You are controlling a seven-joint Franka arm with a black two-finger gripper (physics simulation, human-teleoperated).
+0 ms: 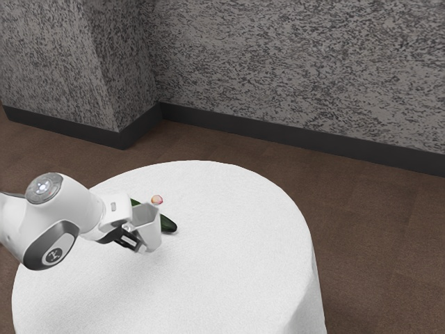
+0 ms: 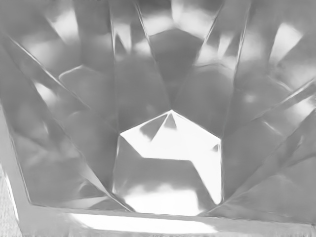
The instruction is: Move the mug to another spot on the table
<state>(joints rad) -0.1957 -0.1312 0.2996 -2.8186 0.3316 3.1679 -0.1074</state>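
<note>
A white faceted mug (image 1: 151, 224) hangs tilted just above the round white table (image 1: 236, 278), toward the exterior view's left. My black gripper (image 1: 135, 241) is shut on the mug, its fingers clamped on the wall at the side nearest the arm. From the wrist view I look straight down into the mug's grey faceted inside (image 2: 168, 148), its bright bottom right under my hand.
A dark green elongated object (image 1: 167, 224) lies on the table right behind the mug. A small pink ball (image 1: 157, 200) rests just beyond it. The table's edge curves close at the exterior view's left; open tabletop stretches toward the right and the front.
</note>
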